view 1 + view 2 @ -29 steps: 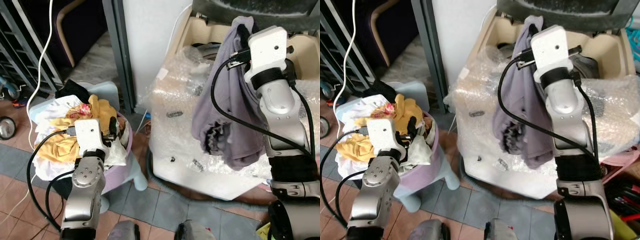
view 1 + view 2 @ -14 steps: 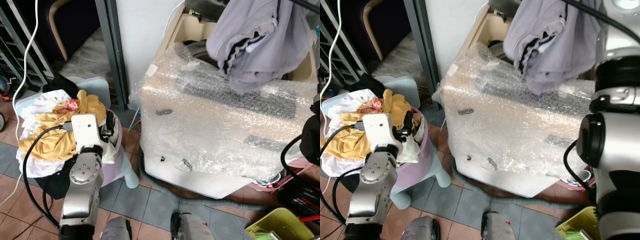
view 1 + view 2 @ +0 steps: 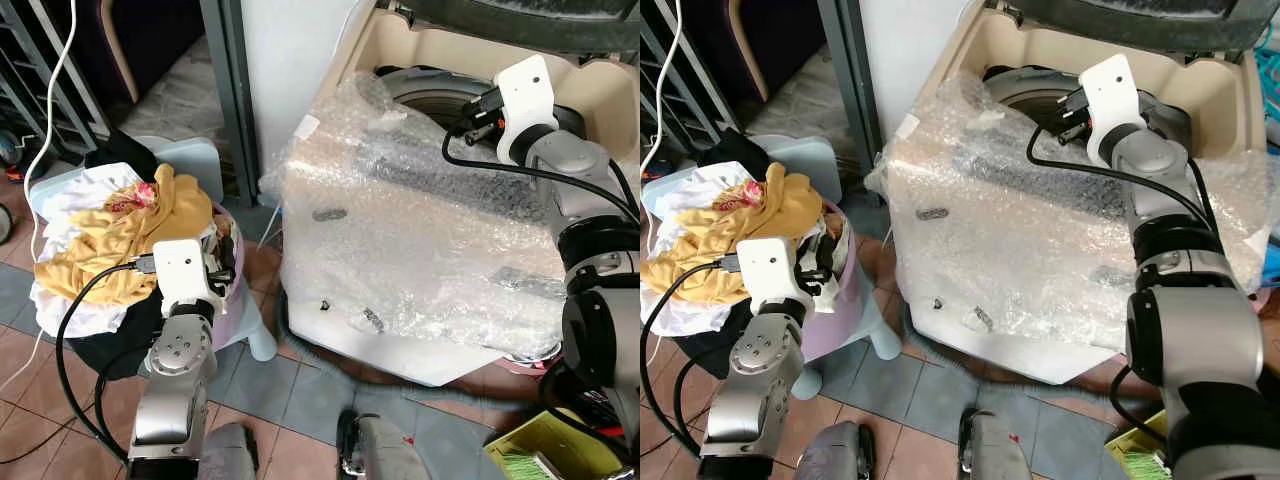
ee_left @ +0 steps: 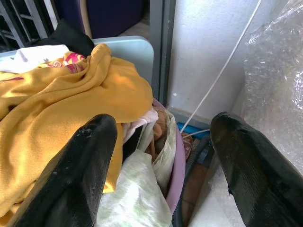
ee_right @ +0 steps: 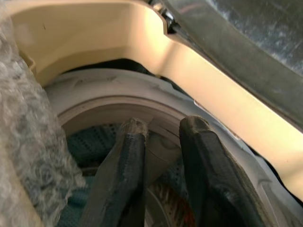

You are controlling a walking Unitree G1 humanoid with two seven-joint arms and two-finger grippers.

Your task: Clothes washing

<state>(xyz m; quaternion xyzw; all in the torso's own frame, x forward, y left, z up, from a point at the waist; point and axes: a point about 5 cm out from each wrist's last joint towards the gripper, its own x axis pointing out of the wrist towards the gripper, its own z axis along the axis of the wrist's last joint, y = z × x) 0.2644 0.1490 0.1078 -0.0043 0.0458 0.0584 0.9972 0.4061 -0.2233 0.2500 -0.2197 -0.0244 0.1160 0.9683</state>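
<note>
Clothes, a yellow garment on top, are heaped in a lilac basket on the floor beside the bubble-wrapped washing machine. The left pincer hangs wide open and empty at the heap's edge; the right pincer, fingers narrowly parted and empty, reaches over the drum. A shallow grab may drag neighbouring garments onto the floor, or snag the wrap.
</note>
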